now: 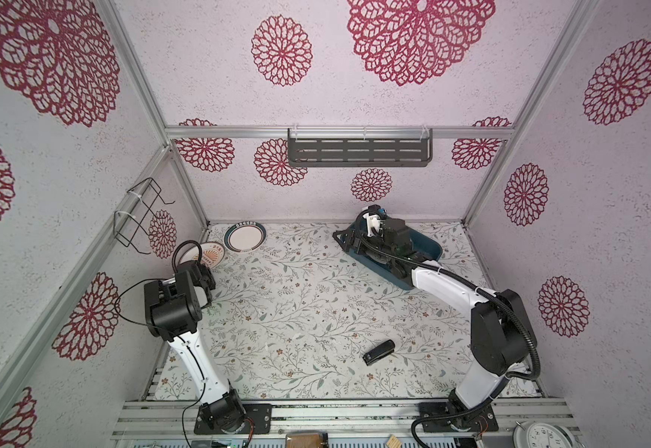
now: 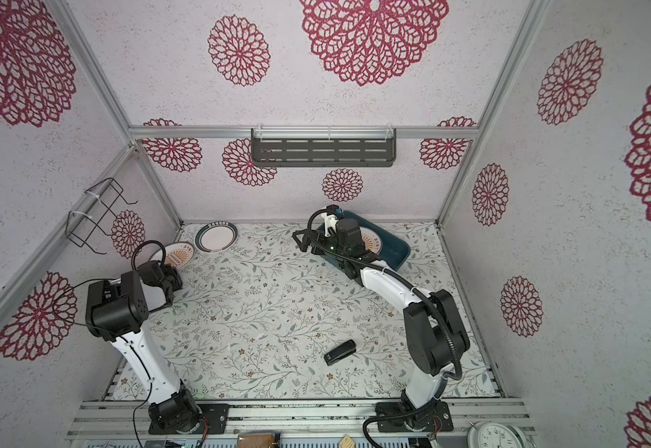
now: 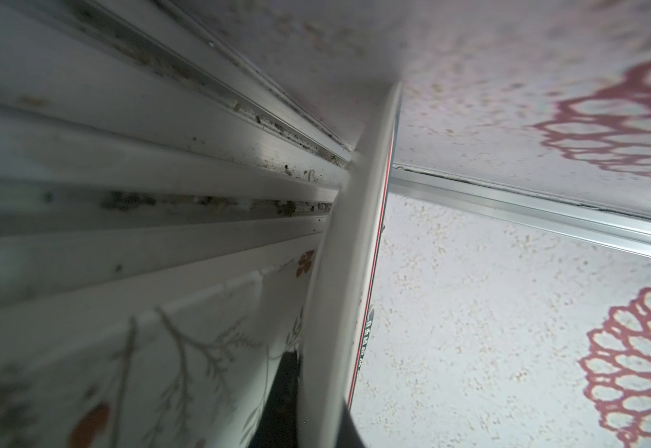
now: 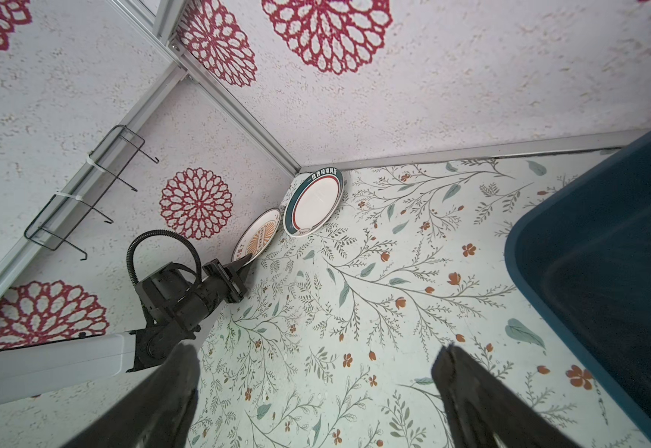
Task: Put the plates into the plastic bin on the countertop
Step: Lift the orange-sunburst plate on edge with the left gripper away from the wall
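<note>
While the leaf-printed countertop [image 1: 296, 310] spreads beneath both arms, the dark teal plastic bin [image 1: 430, 243] lies aslant on it by the back wall, under the right arm's wrist and just beside the right gripper [image 4: 316, 351]. That gripper's jaws stand wide apart, with only countertop showing between them in the right wrist view. Inside the bin, behind that gripper, an orange-centred plate [image 2: 374, 243] lies partly hidden by the arm. Well apart from it, across the countertop, the left gripper [image 4: 247, 260] is clamped on the near rim of a sunburst plate [image 4: 258, 236], which is tilted close to the left wall. Just beyond that gripper's tips a teal-rimmed plate [image 1: 245, 236] sits in the back corner. A small black stapler-like object [image 1: 378, 351] lies toward the arm bases, far from both grippers
</note>
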### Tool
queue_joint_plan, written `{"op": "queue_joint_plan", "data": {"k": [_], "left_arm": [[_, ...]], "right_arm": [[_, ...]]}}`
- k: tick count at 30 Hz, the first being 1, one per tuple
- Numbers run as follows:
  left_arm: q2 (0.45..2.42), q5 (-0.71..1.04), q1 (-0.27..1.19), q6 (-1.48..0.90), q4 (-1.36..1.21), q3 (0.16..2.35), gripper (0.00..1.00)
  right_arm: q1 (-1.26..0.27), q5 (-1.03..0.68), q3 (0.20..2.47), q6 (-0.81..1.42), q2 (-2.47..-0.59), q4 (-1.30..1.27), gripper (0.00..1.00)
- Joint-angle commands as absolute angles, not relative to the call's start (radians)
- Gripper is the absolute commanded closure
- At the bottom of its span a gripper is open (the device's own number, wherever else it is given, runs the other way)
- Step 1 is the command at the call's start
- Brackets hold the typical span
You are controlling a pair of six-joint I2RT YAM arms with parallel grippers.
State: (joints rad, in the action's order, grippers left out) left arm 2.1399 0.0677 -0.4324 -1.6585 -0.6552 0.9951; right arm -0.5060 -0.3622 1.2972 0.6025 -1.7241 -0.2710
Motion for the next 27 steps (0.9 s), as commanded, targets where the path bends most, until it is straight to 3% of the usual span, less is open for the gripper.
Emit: {"op": "queue_joint_plan", "data": {"k": [1, 27], "left_arm": [[2.130, 0.048, -0.436, -1.648, -0.583, 0.966, 1.00], [1.803, 0.028, -0.405, -1.542, -0.543, 0.823, 1.00]], "right_arm": [[-0.507, -0.349, 1.315, 0.609, -1.701, -0.290, 0.01], [-0.508, -0.282, 1.141, 0.618, -1.531, -0.318, 0.01]]}}
